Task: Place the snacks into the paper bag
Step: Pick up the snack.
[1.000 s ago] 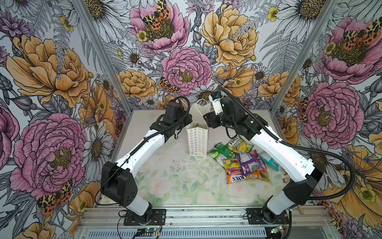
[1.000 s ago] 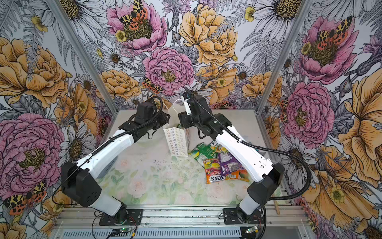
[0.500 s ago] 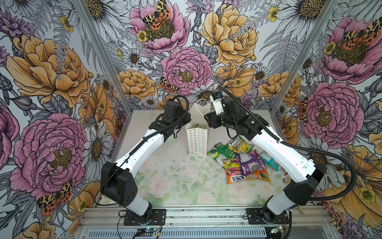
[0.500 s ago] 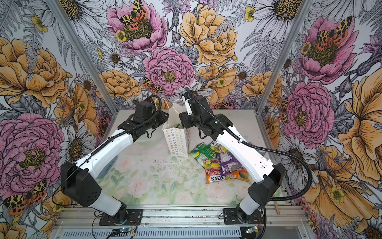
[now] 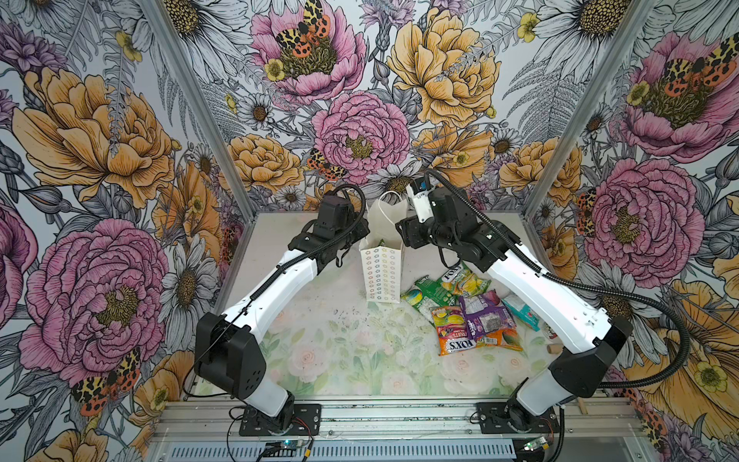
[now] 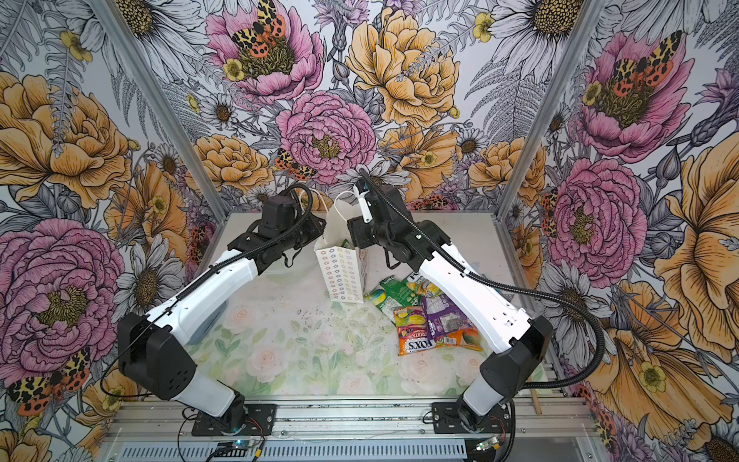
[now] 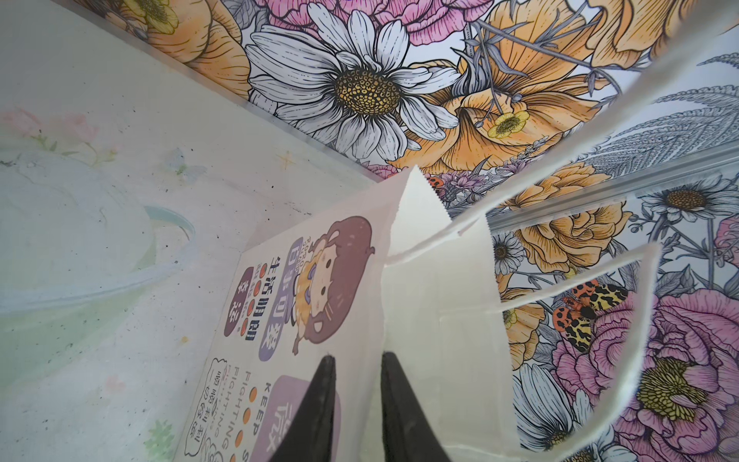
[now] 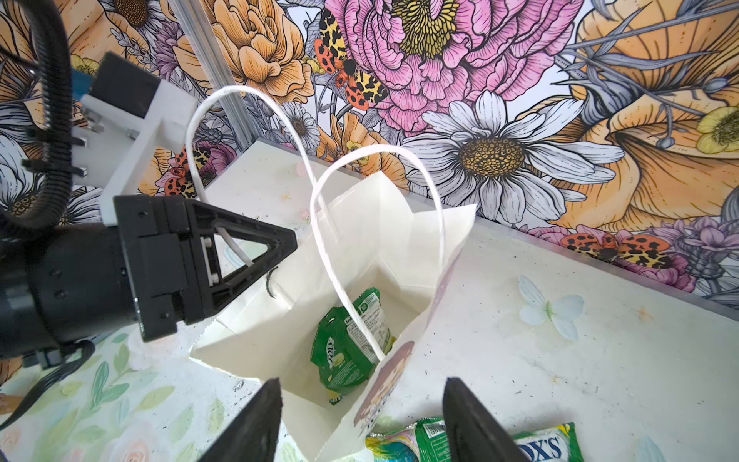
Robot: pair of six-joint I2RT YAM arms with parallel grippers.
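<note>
Here, the tall white flower-ringed paper bag stands mid-frame, one green glossy packet inside; left claw narrow astride its rim, grip unclear; right claw wide, empty.

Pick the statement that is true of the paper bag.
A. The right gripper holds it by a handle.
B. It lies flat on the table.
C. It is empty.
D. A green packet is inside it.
D: the right wrist view looks down into the open, upright paper bag and shows a green packet inside it.
</note>
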